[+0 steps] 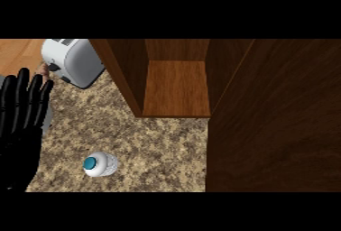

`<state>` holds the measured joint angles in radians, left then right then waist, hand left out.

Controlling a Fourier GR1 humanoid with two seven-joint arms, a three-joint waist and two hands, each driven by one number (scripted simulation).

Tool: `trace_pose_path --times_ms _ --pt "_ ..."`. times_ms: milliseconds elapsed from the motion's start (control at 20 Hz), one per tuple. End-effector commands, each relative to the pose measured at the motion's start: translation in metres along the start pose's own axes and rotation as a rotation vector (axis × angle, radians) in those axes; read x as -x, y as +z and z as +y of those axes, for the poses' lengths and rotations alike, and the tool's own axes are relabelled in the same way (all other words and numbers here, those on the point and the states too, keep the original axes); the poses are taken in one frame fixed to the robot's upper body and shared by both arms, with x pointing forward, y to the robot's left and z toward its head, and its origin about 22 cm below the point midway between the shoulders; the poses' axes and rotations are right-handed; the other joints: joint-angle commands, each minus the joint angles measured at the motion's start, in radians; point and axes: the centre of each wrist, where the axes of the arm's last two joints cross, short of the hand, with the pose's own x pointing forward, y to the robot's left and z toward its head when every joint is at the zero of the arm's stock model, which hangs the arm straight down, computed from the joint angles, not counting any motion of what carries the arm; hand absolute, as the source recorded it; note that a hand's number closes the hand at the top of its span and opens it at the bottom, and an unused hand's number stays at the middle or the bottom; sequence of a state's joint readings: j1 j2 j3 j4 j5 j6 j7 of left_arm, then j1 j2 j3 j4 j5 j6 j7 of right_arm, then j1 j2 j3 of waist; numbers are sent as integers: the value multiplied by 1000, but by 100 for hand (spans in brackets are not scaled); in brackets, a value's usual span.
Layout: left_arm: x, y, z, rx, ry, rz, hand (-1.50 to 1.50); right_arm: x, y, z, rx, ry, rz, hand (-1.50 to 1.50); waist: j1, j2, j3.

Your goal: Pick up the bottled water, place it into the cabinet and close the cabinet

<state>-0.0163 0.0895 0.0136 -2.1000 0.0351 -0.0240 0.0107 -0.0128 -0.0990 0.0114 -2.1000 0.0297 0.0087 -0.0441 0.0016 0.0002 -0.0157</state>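
Pick-up step not yet begun; left hand point(23, 113) resting open, holding nothing; bottled water point(100, 164) standing to its right, near; next: reaching w/ fingers curling round it; cabinet point(177, 88) open beyond.

Only the left hand point(23, 117) shows beside the toaster point(72, 61): glossy black all over, with long slender fingers (faint highlights along them) and a broad dark palm.
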Motion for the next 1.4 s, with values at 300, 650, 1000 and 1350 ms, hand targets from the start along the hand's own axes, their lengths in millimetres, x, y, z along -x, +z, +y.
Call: trace_pose_path --times_ms 300,650,1000,1350 --pt "-7 46 -2 -212 137 184 -150 -10 31 17 -185 -180 122 -150 15 -2 16" --pt "-91 85 -6 -246 147 196 -150 -52 53 31 -191 -228 138 -150 7 -6 16" --pt "-115 99 -3 -241 124 203 -150 -94 62 35 -180 -232 139 -150 7 -8 16" --pt "-118 102 1 -249 122 236 -150 -101 57 45 -178 -239 135 -150 7 -8 15"
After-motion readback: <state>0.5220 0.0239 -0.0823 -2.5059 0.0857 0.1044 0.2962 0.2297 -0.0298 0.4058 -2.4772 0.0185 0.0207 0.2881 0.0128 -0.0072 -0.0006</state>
